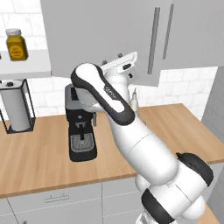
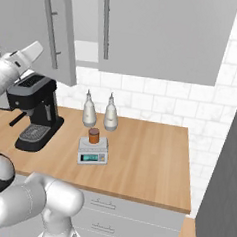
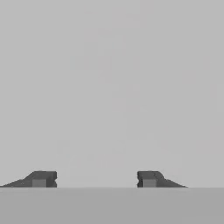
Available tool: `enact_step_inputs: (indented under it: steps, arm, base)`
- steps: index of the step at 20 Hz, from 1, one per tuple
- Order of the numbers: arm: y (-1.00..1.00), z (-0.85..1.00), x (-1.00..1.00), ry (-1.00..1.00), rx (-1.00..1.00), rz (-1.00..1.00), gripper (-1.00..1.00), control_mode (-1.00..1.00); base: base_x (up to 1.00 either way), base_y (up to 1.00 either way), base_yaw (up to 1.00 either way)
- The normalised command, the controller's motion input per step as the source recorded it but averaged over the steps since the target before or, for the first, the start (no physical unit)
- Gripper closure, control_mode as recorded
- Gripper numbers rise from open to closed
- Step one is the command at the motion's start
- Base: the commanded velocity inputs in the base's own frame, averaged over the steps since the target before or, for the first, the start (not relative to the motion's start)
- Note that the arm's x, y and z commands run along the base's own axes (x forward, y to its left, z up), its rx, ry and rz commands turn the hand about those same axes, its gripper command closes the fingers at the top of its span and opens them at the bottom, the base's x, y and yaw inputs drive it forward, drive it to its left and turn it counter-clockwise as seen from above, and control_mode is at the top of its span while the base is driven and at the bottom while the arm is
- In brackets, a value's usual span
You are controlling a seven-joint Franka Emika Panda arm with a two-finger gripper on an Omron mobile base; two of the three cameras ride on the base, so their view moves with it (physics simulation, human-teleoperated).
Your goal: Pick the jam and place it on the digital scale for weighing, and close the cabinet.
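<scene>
Overhead, cabinet (image 2: 161,33) above wooden counter (image 2: 148,157).

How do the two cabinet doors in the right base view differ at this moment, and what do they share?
The left door is swung outward, its edge hanging over the coffee machine, while the right door lies flat and shut. The left door's handle is seen at an angle; the right door's handle hangs straight. A gap showing the inside sits between them. Both are light grey, flat, with long vertical bar handles.

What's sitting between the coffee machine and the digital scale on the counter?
Nothing: in the right base view, bare wooden counter separates the coffee machine from the digital scale, which carries the jam.
</scene>
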Motion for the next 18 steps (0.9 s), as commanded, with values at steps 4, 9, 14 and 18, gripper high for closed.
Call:
enact_step_inputs:
  steps: [4,9,14,18]
  arm:
    - [-0.7,0.0,0.63,0.0,0.11,0.09,-1.0,-1.0]
    - [-0.58,0.0,0.88,0.0,-0.02,-0.03,-1.0,-1.0]
    - [-0.43,0.0,1.0,-0.12,-0.14,-0.21,-1.0,-1.0]
    - [-0.5,-0.1,1.0,-0.14,-0.11,-0.21,-1.0,-1.0]
  base:
    - [0.0,0.0,0.0]
    - [0.0,0.0,0.0]
    - [0.0,0.0,0.0]
    - [0.0,0.0,0.0]
